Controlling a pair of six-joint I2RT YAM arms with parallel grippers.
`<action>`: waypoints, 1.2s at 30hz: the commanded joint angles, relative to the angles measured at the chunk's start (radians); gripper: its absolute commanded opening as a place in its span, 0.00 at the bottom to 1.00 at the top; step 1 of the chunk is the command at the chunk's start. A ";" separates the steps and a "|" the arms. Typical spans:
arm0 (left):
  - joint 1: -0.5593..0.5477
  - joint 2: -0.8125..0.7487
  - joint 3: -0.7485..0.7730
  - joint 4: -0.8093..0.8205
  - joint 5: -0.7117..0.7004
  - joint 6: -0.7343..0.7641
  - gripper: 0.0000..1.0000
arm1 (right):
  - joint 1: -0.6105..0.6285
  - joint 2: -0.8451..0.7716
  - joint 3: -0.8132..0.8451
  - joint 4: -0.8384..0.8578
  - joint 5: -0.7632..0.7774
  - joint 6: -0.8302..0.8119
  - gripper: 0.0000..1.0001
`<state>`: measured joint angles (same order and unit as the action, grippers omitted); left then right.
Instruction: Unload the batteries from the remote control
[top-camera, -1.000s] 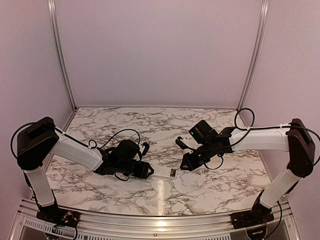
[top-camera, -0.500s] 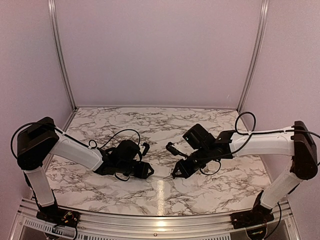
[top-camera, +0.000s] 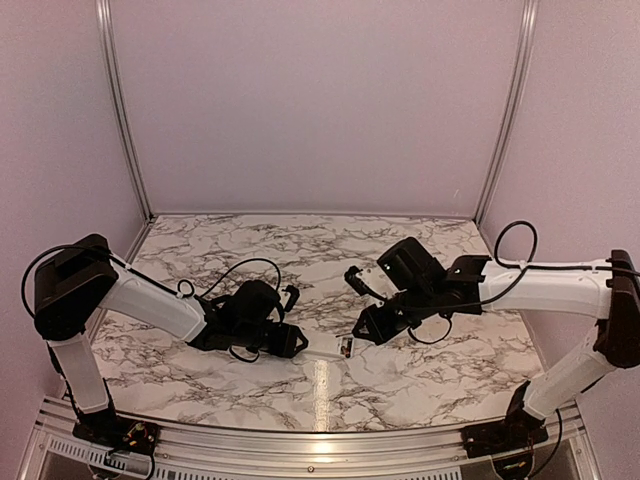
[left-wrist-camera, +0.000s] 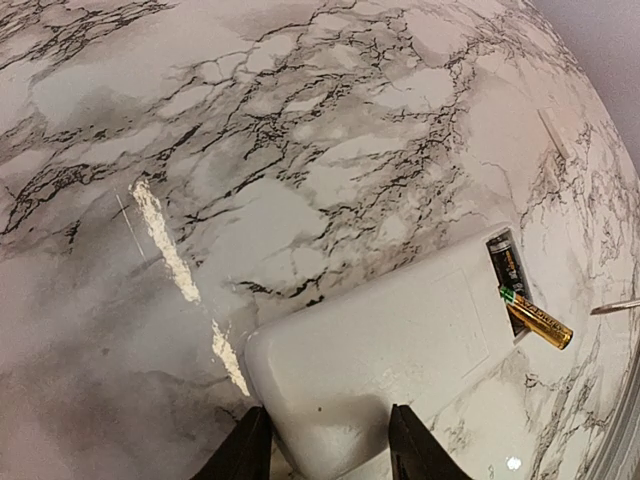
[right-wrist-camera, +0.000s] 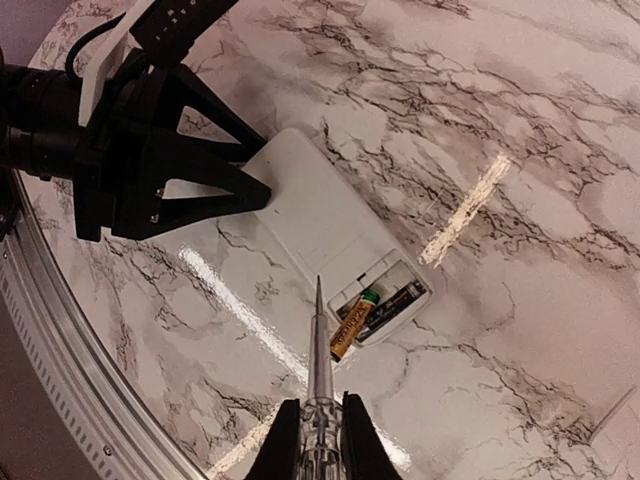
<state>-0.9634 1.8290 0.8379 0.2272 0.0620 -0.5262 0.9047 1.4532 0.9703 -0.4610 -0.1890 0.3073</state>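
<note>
The white remote control (left-wrist-camera: 390, 350) lies flat on the marble table, back up, with its battery bay open at the far end. My left gripper (left-wrist-camera: 325, 455) is shut on its near end, one finger on each side. The dark battery (left-wrist-camera: 505, 265) lies in the bay. The orange-gold battery (left-wrist-camera: 540, 322) is tilted, with one end sticking out over the remote's edge. My right gripper (right-wrist-camera: 312, 440) is shut on a thin grey rod (right-wrist-camera: 318, 350). The rod's tip is just beside the orange-gold battery (right-wrist-camera: 352, 325) and the bay (right-wrist-camera: 395, 295). In the top view the remote (top-camera: 338, 348) lies between both grippers.
The metal rail (right-wrist-camera: 60, 330) of the table's near edge runs well away from the remote. A thin pale strip (left-wrist-camera: 553, 133) lies on the marble beyond the remote. Pale walls and two upright metal posts (top-camera: 505, 110) close off the back.
My right gripper with the rod moved left and down over the remote's open end, then drew back to the right. The left gripper and the remote have not moved.
</note>
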 joint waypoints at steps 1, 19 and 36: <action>-0.017 0.000 0.009 -0.020 0.008 0.016 0.42 | -0.007 0.002 0.026 -0.057 0.148 0.045 0.00; -0.020 -0.008 0.007 -0.028 0.000 0.019 0.42 | -0.007 0.160 0.073 -0.056 0.131 0.010 0.00; -0.020 -0.006 0.010 -0.029 -0.006 0.018 0.42 | -0.006 0.116 0.049 -0.050 0.023 -0.011 0.00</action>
<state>-0.9684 1.8286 0.8383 0.2272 0.0513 -0.5259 0.8993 1.6043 1.0111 -0.5102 -0.1280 0.3023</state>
